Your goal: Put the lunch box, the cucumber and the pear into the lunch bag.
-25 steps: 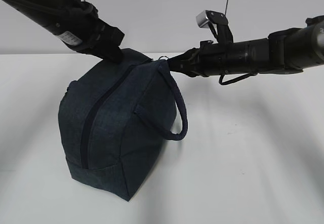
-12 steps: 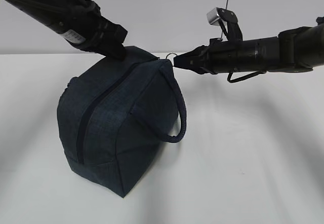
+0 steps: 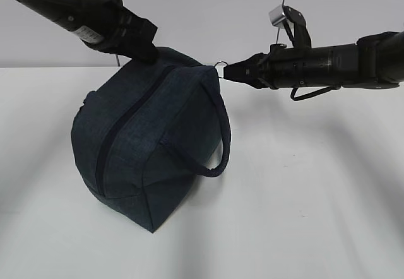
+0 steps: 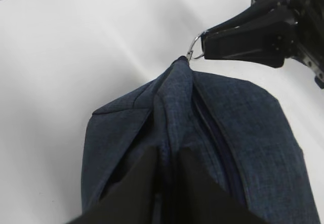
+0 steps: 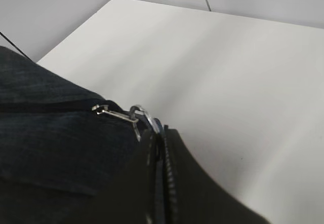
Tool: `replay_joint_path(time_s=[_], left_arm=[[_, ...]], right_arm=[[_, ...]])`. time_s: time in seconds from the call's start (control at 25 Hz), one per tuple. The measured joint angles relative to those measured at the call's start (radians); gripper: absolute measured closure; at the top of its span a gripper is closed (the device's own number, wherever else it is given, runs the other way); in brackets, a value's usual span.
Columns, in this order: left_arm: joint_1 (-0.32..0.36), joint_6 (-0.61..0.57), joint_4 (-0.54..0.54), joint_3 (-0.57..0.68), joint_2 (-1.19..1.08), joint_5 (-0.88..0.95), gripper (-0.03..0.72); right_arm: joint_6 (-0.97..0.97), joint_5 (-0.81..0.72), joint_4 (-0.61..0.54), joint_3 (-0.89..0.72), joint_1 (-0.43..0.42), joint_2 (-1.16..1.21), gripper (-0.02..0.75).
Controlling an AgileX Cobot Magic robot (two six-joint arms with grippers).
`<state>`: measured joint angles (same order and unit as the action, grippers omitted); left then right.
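A: Where's the lunch bag (image 3: 148, 146)?

B: Standing on the white table (image 3: 303, 203), left of middle, zipper (image 3: 123, 137) closed along its whole visible length, loop handle (image 3: 218, 137) hanging down the near side. The lunch box, cucumber and pear aren't in view – my guess is they're inside and this is the closing step.

A: And the grippers?

B: The left gripper (image 4: 169, 183) is clamped on a fold of fabric at the top of the bag. The right gripper (image 3: 228, 71) is pinched together on the metal ring pull (image 4: 194, 47) at the bag's far end.

A: How to finish well?

B: Pull in line with the zipper track while the left one keeps the fabric taut – a sideways tug could tip the bag.

A: Surroundings?

B: A bare white tabletop and a plain grey wall (image 3: 208, 14) behind.
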<state>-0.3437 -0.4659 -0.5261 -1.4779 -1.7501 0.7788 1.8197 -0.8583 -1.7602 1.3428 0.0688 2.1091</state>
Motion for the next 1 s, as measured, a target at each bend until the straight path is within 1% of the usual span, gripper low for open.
replay_joint_path(time_s=[0.24,0.36,1.0], left_arm=[[0.000,-0.027,-0.028,0.007,0.018,0.004,0.657],[0.000,-0.042,-0.046,0.009,0.020,0.003,0.657],[0.000,-0.060,-0.049,0.010,0.040,0.009,0.657]], right_arm=[[-0.041,0.004,0.058,0.001,-0.005,0.000,0.736],[-0.047,0.009,0.068,0.001,-0.005,0.000,0.736],[-0.069,-0.016,0.073,0.006,-0.006,0.065,0.736]])
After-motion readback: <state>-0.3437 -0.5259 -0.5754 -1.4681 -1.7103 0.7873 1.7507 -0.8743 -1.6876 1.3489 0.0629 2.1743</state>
